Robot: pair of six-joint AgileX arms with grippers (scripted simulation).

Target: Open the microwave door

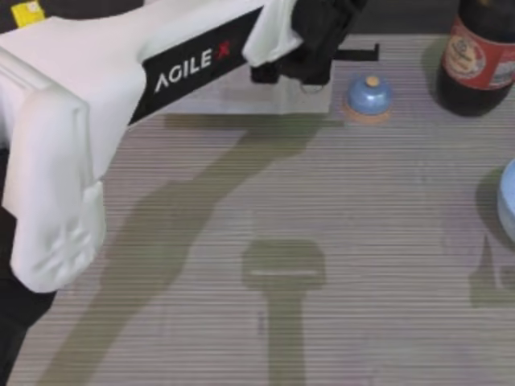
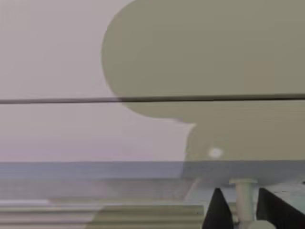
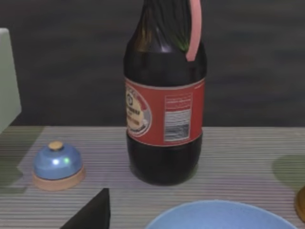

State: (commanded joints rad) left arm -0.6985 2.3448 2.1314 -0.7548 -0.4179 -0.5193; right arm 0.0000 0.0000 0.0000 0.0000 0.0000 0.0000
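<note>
left gripper (image 1: 302, 68): at 12 o'clock, fingers either side of the microwave door (image 2: 57, 129) handle, clenched-or-not can't tell
step: grabbing the handle
next: probably pull outward

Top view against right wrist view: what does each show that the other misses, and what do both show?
Only the top view shows the white left arm reaching across the table, its black left gripper over the white microwave at the far edge. Only the right wrist view shows the dark brown bottle's upper body and neck and a brown-orange object at the frame's edge. Both show the dark brown bottle with a red label, the small blue bell on a tan base and the light blue bowl on the striped table.
</note>
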